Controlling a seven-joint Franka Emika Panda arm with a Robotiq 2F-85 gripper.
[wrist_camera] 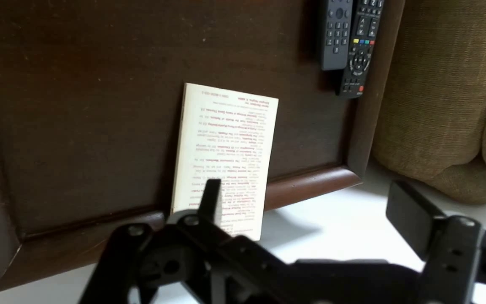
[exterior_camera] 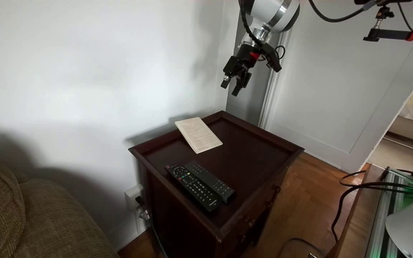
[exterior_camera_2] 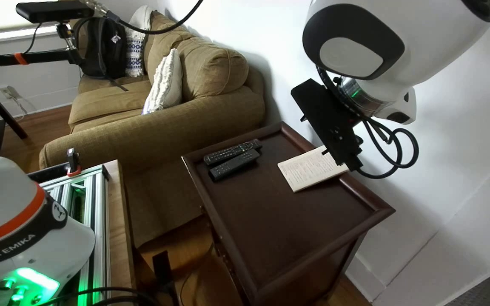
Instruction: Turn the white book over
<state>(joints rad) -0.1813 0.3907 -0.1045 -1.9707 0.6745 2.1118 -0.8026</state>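
A: Step?
B: Judging pre-grasp: black fingers [wrist_camera: 414, 219] are hanging apart. Thin rectangular cream paper book [exterior_camera: 199, 135] is lying on rimmed brown wooden table [exterior_camera: 253, 143], one end overhanging.
A: Next?
B: Probably lowering, pinching that end.

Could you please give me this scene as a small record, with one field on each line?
task item: book, thin, printed side up
position: on the cabinet, one end over its raised rim
robot: gripper open, raised, not touching the book
other items: Panasonic remote beside a plainer remote
nearby: sofa, on the side where the remotes lie
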